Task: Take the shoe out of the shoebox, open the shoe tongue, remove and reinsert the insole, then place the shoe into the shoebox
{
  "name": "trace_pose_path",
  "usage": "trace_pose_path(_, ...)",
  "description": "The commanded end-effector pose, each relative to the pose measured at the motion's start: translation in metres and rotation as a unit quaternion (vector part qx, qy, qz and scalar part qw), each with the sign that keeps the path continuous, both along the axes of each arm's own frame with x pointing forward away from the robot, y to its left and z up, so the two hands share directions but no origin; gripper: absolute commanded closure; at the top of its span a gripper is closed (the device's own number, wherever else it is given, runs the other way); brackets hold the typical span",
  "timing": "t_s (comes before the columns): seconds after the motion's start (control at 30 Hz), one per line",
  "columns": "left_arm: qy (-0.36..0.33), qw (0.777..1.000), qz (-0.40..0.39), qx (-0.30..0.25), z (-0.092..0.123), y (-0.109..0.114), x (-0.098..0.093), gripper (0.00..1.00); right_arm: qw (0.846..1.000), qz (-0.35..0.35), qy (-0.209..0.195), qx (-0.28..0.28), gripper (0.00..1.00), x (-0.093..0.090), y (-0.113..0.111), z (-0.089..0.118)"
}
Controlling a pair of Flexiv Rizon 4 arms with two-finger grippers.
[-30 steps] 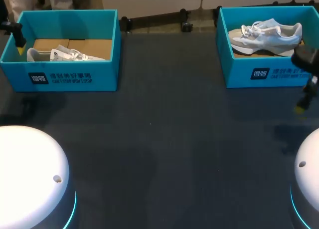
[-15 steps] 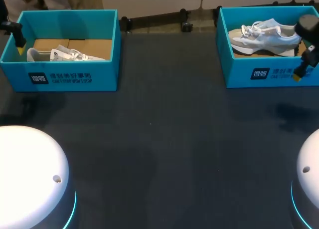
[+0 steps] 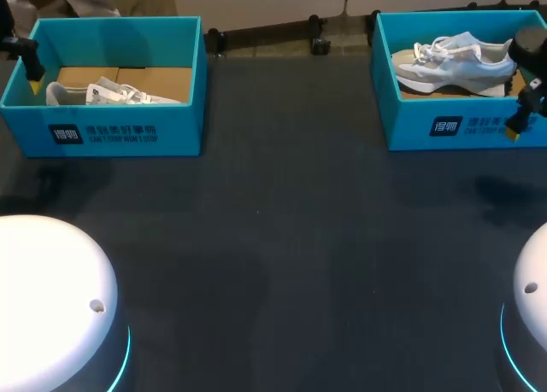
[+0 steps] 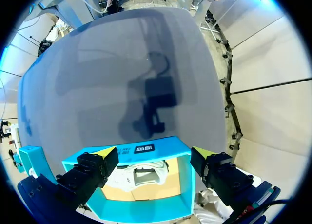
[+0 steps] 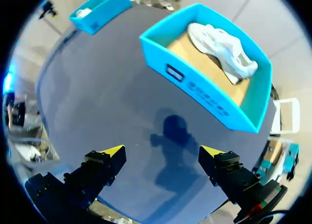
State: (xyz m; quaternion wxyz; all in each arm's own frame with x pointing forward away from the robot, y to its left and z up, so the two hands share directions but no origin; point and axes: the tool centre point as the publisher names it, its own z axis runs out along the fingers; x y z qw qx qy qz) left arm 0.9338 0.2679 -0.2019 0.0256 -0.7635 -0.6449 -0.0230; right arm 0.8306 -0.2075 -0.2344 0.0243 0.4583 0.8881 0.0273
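While left gripper [image 4: 154,152] is hanging spread-fingered over shoebox [image 4: 181,184] wall, right gripper [image 5: 162,150], fingers apart, is facing open tabletop [image 5: 122,102], second shoebox [image 5: 204,94] edge ahead. Two boxes, one shoe [image 5: 222,48] each.

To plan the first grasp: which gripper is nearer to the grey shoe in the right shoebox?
Right. The right gripper hangs at the front right corner of the right shoebox, near the grey shoe; the left gripper is far off, at the left shoebox.

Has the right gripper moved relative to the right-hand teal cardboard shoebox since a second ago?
Yes. The right gripper went from over the table before the right-hand teal cardboard shoebox to its front wall's right end.
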Motion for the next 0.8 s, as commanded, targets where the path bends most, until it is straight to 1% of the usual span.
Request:
trace_pose_path(0.03, -0.001, 1.0, 0.0, 0.001, 0.0, 0.0, -0.001, 0.0, 0.997, -0.046, 0.036, -0.051, 0.0, 0.045, 0.003, 0.001)
trace_pose_path(0.07, -0.001, 1.0, 0.0, 0.001, 0.0, 0.0, -0.001, 0.0, 0.996, -0.055, 0.029, -0.061, 0.0, 0.058, 0.0, 0.001)
trace_pose_path(0.1, -0.001, 1.0, 0.0, 0.001, 0.0, 0.0, -0.001, 0.0, 0.996, -0.059, 0.029, -0.061, 0.0, 0.064, -0.001, 0.001)
trace_pose_path(0.13, -0.001, 1.0, 0.0, 0.001, 0.0, 0.0, -0.001, 0.0, 0.997, -0.062, 0.02, -0.045, 0.0, 0.072, -0.002, 0.002)
trace_pose_path(0.17, -0.001, 1.0, 0.0, 0.001, 0.0, 0.0, -0.001, 0.0, 0.996, -0.066, 0.012, -0.054, 0.0, 0.084, -0.004, 0.003)
trace_pose_path(0.2, -0.001, 1.0, 0.0, 0.001, 0.0, 0.0, -0.001, 0.0, 0.995, -0.073, 0.014, -0.059, 0.0, 0.09, -0.005, 0.003)
trace_pose_path(0.27, -0.001, 1.0, 0.0, 0.001, 0.0, 0.0, -0.001, 0.0, 0.994, -0.091, 0.015, -0.059, 0.0, 0.111, -0.011, 0.002)
trace_pose_path(0.3, -0.001, 1.0, 0.0, 0.001, 0.0, 0.0, -0.001, 0.0, 0.993, -0.097, 0.013, -0.062, 0.0, 0.117, -0.013, 0.002)
trace_pose_path(0.37, -0.001, 1.0, 0.0, 0.001, 0.0, 0.0, -0.001, 0.0, 0.992, -0.114, 0.004, -0.048, 0.0, 0.132, -0.018, 0.0)
trace_pose_path(0.4, -0.001, 1.0, 0.0, 0.001, 0.0, 0.0, -0.001, 0.0, 0.991, -0.126, 0.002, -0.053, 0.0, 0.139, -0.02, -0.003)
trace_pose_path(0.47, -0.001, 1.0, 0.0, 0.001, 0.0, 0.0, -0.001, 0.0, 0.989, -0.146, 0.01, -0.036, 0.0, 0.15, -0.025, -0.006)
trace_pose_path(0.53, -0.001, 1.0, 0.0, 0.001, 0.0, 0.0, -0.001, 0.0, 0.983, -0.177, 0.016, -0.052, 0.0, 0.163, -0.031, -0.009)
trace_pose_path(0.6, -0.001, 1.0, 0.0, 0.001, 0.0, 0.0, -0.001, 0.0, 0.979, -0.196, 0.019, -0.043, 0.0, 0.171, -0.037, -0.012)
trace_pose_path(0.8, -0.001, 1.0, 0.0, 0.001, 0.0, 0.0, -0.001, 0.0, 0.979, -0.196, 0.019, -0.043, 0.0, 0.171, -0.037, -0.012)
